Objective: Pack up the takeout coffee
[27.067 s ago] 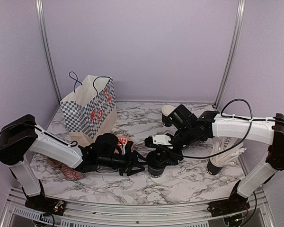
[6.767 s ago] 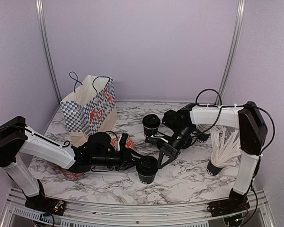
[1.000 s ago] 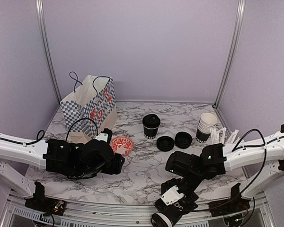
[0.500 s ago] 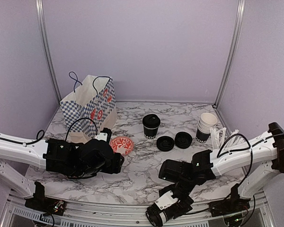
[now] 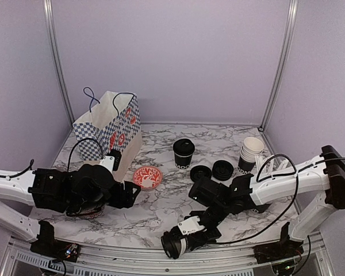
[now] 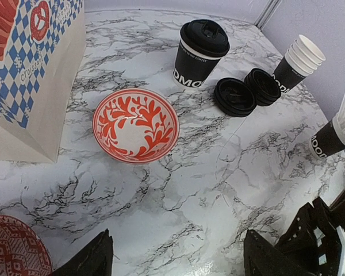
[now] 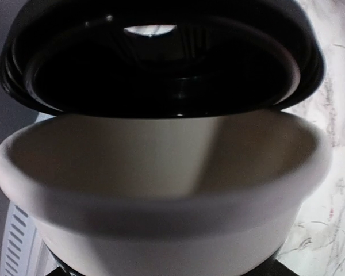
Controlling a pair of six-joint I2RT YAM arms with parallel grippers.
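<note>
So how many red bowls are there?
2. One red patterned bowl sits beside the checkered paper bag. The other red bowl is at the left wrist view's bottom-left corner, mostly cut off. More may be stacked or hidden.

Finding: a robotics lab test cell, not a café. Evidence — bare lilac walls (image 5: 172, 57) framed by aluminium posts (image 5: 54, 63) close in a marble-print table (image 5: 161, 215) on three sides. My left arm (image 5: 11, 184) and right arm (image 5: 287, 178) are mounted by a metal rail (image 5: 132, 257) at its near edge, with exposed cabling (image 5: 279, 167). The paper bag (image 5: 109, 132), coffee cup (image 5: 184, 153) and spare lids (image 5: 213, 171) read as staged props — test articles.
</note>
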